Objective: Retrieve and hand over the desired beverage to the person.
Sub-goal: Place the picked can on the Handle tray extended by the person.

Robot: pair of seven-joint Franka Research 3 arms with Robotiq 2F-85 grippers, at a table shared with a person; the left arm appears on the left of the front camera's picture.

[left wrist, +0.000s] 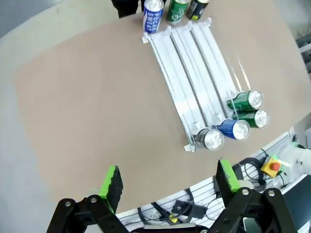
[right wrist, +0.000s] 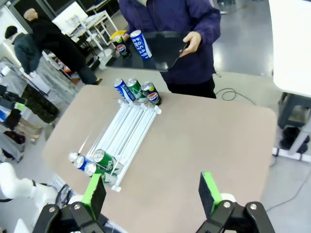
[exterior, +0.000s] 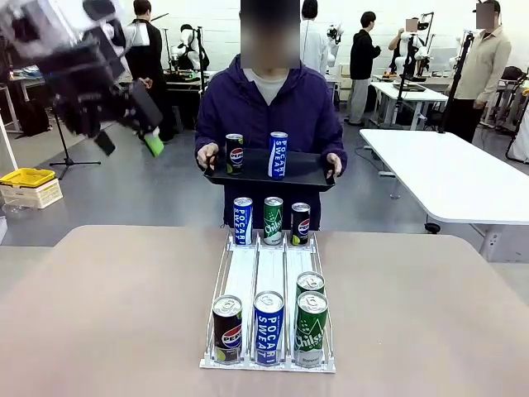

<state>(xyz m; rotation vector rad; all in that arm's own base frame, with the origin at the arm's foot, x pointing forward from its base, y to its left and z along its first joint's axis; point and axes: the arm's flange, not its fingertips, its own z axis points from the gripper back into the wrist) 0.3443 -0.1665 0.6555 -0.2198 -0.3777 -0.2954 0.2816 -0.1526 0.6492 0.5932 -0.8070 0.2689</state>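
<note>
Two cans (exterior: 256, 155) stand on the person's (exterior: 271, 107) tray (exterior: 310, 174), behind the rack (exterior: 270, 277).

Left gripper (left wrist: 167, 182) – black linkage body, silver screws at the pivots, bright green pads (left wrist: 112, 180) on the fingers. Right gripper (right wrist: 150, 194) – same black build, green pads. Person (exterior: 270, 107): dark purple-blue hooded jacket over white shirt.

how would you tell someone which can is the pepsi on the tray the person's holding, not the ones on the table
Look past the table's far edge to the person standing there, holding a black tray at waist height. Two cans stand on it side by side. The Pepsi can is the darker, shorter-looking one on the picture's left, next to the blue-and-white Pocari Sweat can.
</note>
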